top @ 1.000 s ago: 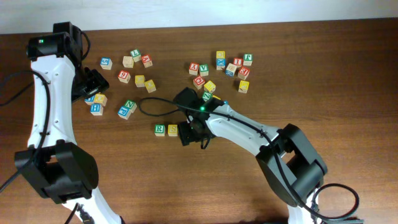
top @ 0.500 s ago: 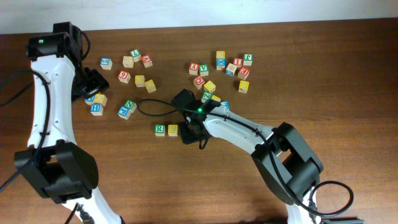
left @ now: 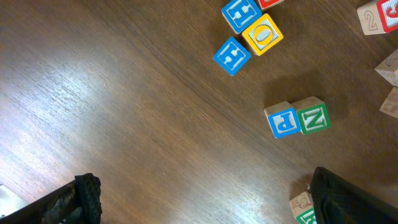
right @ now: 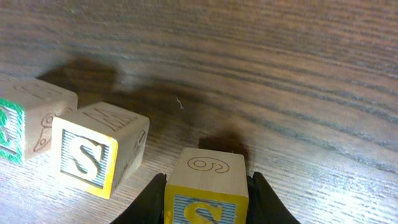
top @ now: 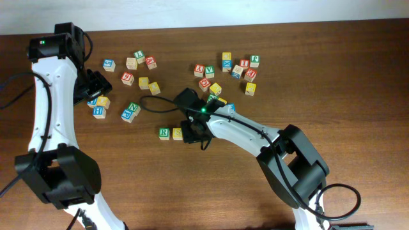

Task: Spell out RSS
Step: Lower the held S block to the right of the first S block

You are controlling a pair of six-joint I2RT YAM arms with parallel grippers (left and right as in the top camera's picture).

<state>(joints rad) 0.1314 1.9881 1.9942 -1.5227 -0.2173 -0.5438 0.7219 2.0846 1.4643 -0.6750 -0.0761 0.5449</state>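
S cube beside second S

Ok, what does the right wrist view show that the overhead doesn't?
Only the right wrist: a second S cube held in the right gripper, not visible from above. Only the overhead: the scattered spare cubes and the left arm off to the side. Both: the R cube and first S cube side by side.
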